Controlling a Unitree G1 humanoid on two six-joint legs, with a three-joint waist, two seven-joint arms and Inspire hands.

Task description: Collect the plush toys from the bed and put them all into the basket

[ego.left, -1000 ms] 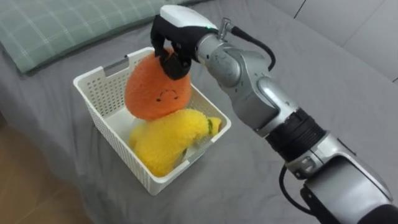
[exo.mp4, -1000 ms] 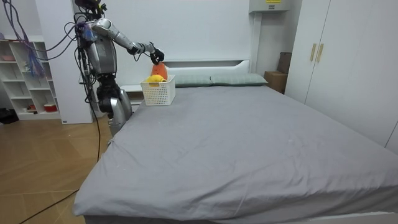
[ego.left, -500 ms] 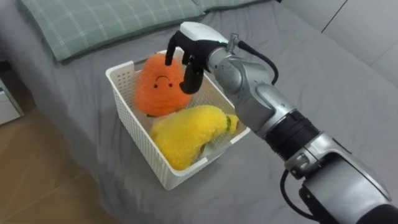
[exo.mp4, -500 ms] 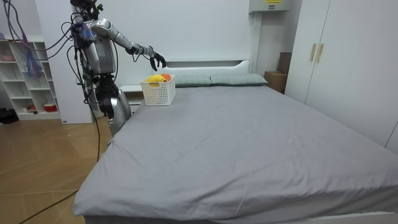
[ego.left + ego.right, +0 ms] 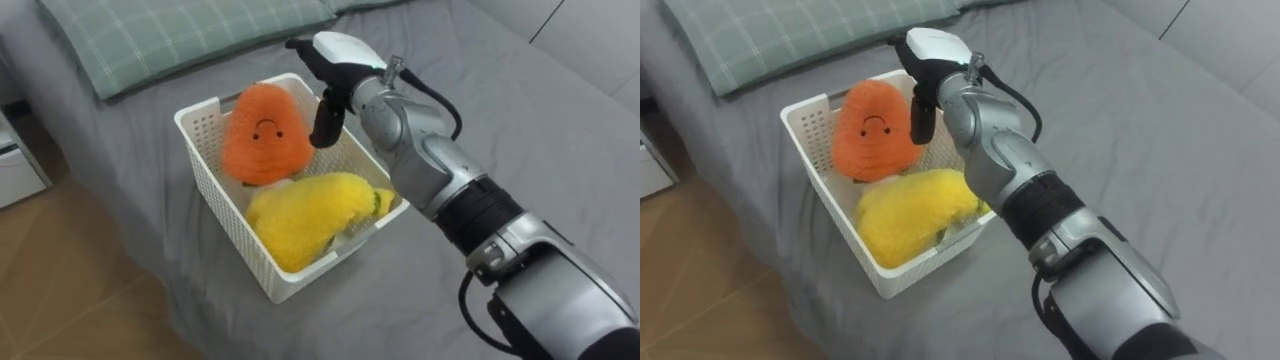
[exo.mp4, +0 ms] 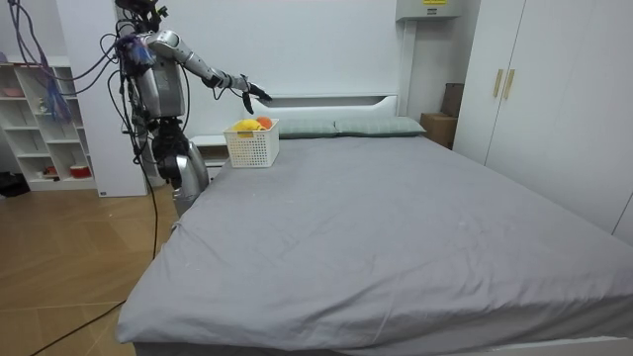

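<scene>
Inside the white basket point(image 5: 232, 232) on the bed point(image 5: 500, 90), an orange plush toy point(image 5: 263, 135) and a yellow plush toy point(image 5: 305, 215) are seen, the right hand point(image 5: 338, 55) being poised over the basket, fingers slack and empty.

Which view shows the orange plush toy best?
The left eye view: the orange plush toy sits upside down in the basket, face visible. In the right eye view the right hand sits against its edge; the room view gives a distant orange speck.

A silver jointed arm, black-cuffed and black-cabled, carries a white-backed, dark-fingered robot hand point(image 5: 335, 58).
</scene>
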